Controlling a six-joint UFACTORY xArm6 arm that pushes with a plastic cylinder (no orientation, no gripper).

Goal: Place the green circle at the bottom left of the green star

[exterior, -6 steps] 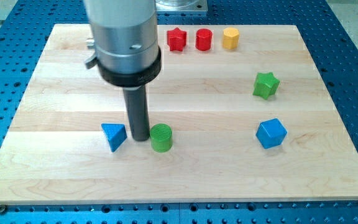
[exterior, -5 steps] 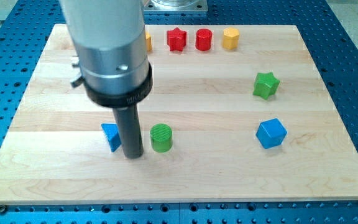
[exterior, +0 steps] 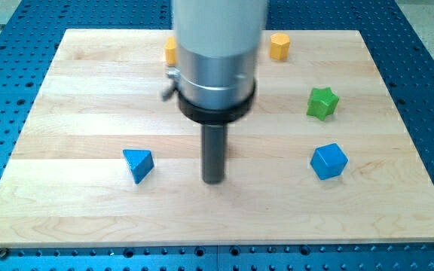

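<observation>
The green star [exterior: 322,103] sits at the view's right, above the middle. The green circle does not show anywhere; the spot where it stood is mostly bare board, just left of the rod. My tip [exterior: 213,181] rests on the board near the centre, to the right of the blue triangle [exterior: 138,164] and well down-left of the green star.
A blue cube [exterior: 328,161] lies below the green star. A yellow block [exterior: 279,46] sits at the top, and another yellow block [exterior: 170,51] peeks out left of the arm. The arm's grey body [exterior: 215,60] hides the top middle of the board.
My tip has swept right from beside the blue triangle to just right of where the green circle stood. The green circle, red star and red circle are now out of sight behind the arm.
</observation>
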